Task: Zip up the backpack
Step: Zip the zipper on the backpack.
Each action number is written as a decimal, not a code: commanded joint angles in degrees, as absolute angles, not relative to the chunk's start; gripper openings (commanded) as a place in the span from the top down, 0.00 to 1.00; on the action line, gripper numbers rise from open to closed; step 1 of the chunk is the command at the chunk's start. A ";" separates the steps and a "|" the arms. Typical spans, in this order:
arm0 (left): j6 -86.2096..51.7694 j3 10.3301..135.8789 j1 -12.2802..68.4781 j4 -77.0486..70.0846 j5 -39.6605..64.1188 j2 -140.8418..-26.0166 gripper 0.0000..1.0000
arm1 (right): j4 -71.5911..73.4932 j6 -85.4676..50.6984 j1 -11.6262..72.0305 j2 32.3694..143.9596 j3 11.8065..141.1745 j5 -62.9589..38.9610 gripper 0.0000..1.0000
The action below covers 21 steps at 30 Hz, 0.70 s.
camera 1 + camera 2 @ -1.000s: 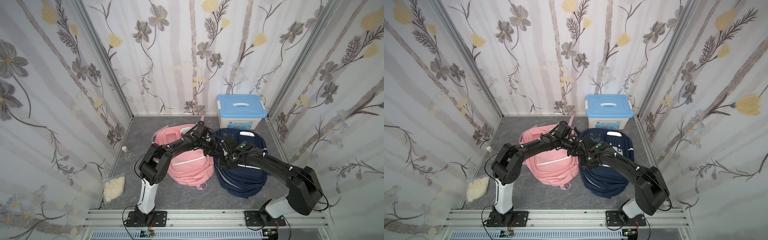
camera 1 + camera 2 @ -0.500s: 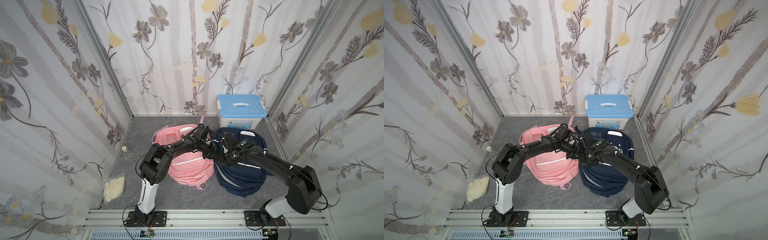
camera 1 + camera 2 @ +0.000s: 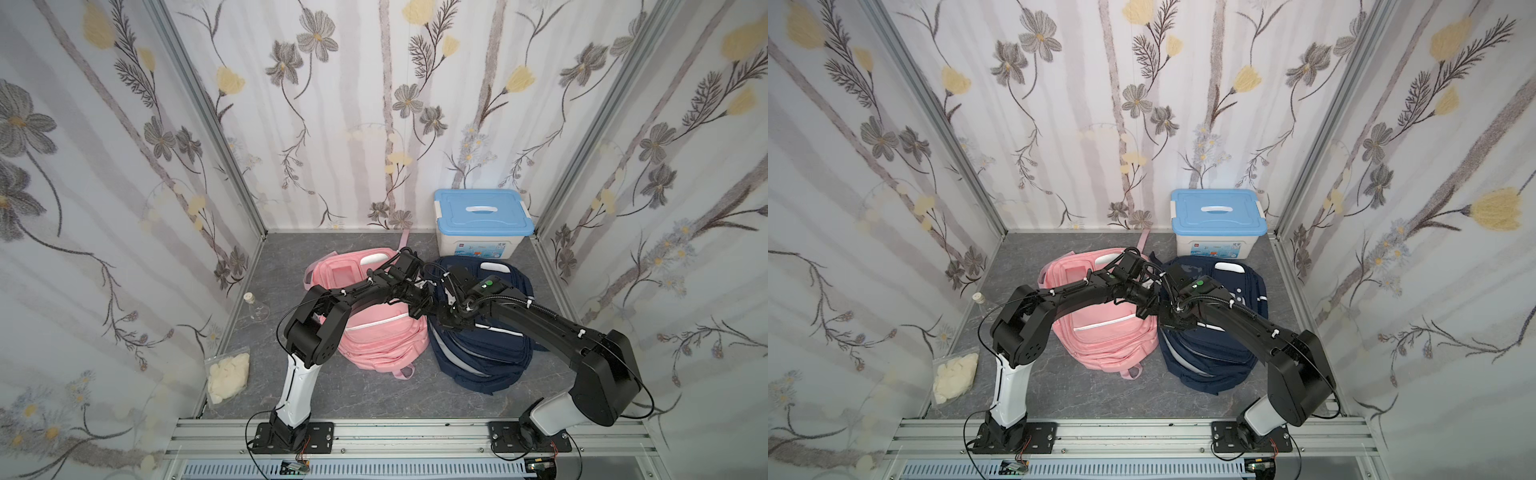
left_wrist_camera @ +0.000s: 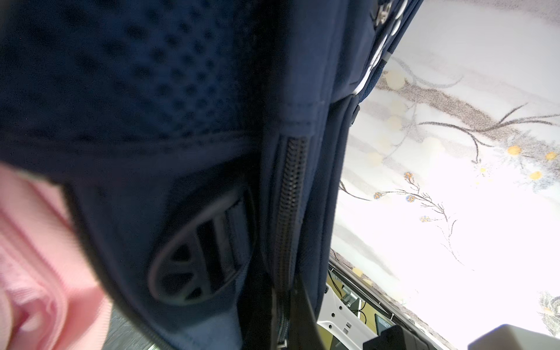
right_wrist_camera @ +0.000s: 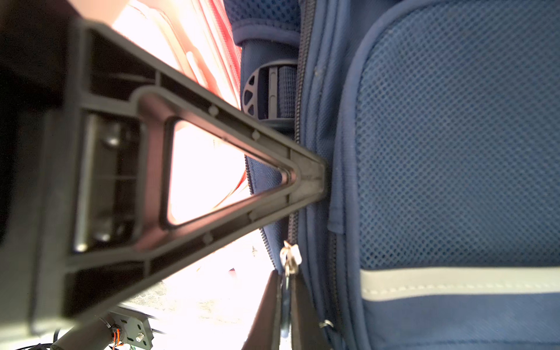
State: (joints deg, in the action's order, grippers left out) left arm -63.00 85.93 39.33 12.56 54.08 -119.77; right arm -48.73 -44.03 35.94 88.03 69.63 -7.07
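Only one thing carries a label: the white plastic box with a light blue lid by the back wall. A paper sticker sits on its front side and shows in both top views. The sticker has a small red square at one end and a blue picture next to it. Its letters are too small to read. The dark blue cloth backpack has little white marks near its top, but they cannot be read either.
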 commanded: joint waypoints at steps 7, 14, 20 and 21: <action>-64.09 88.00 33.48 12.25 53.35 -123.02 1.00 | -55.23 -38.06 37.40 88.87 68.47 -7.86 1.00; -70.11 90.76 30.94 7.31 53.52 -124.19 1.00 | -59.13 -39.15 38.09 85.23 65.89 -5.50 1.00; -81.19 91.18 29.85 -4.38 53.23 -126.84 1.00 | -63.28 -39.61 39.53 84.51 64.43 -3.67 1.00; -81.55 91.82 29.64 -4.69 53.22 -127.12 1.00 | -63.90 -39.85 39.51 84.11 64.19 -2.72 1.00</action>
State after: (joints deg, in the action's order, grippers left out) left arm -73.17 90.24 31.31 8.78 62.28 -126.39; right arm -54.28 -39.13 39.22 84.95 64.69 -4.58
